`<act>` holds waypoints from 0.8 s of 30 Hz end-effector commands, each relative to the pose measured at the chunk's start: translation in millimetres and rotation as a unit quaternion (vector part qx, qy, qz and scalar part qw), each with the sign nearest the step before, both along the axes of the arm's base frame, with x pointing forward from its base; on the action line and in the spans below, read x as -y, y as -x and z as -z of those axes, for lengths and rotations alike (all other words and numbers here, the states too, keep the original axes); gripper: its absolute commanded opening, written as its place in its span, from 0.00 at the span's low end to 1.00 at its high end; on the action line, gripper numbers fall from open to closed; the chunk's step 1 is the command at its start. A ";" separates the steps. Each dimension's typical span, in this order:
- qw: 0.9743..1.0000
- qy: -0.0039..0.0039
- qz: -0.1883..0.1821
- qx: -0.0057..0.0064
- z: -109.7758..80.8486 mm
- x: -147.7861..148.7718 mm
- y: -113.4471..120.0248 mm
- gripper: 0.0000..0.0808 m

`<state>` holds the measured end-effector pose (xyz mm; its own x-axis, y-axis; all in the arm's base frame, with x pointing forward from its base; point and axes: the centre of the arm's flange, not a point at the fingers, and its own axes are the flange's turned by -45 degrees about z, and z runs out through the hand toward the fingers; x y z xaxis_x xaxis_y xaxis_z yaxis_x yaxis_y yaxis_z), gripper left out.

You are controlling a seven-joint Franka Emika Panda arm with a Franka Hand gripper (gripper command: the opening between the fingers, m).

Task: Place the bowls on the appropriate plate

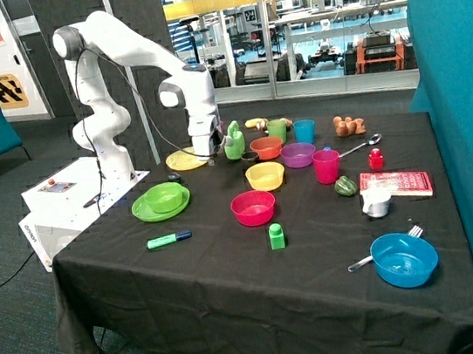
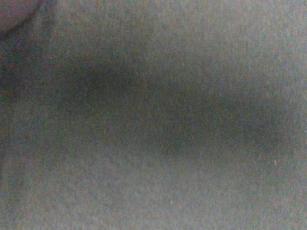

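The lime green bowl (image 1: 165, 197) sits on the green plate (image 1: 146, 210) near the table's edge by the robot base. The yellow bowl (image 1: 264, 175) stands on the black cloth in the middle, between the orange bowl (image 1: 266, 147) and the pink-red bowl (image 1: 253, 207). The yellow plate (image 1: 183, 160) lies bare at the back of the table. My gripper (image 1: 208, 155) is above the cloth at the yellow plate's rim, beside a green pitcher (image 1: 233, 142). The wrist view shows only dark cloth close up.
A purple bowl (image 1: 298, 154), pink cup (image 1: 327, 166), green cup (image 1: 277, 130) and blue cup (image 1: 304, 131) crowd the middle back. A green marker (image 1: 168, 238) and green block (image 1: 277, 236) lie in front. A blue bowl (image 1: 404, 258) with a fork sits by the front corner near a red book (image 1: 395, 183).
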<state>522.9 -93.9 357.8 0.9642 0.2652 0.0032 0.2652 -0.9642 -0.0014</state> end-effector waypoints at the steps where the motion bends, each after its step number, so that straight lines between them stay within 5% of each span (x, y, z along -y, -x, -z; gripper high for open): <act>1: 1.000 0.001 -0.004 -0.001 -1.7 -7.0 -25.8 0.48; 24: 1.000 0.001 -0.015 -0.001 0.0 -32.6 -67.0 0.50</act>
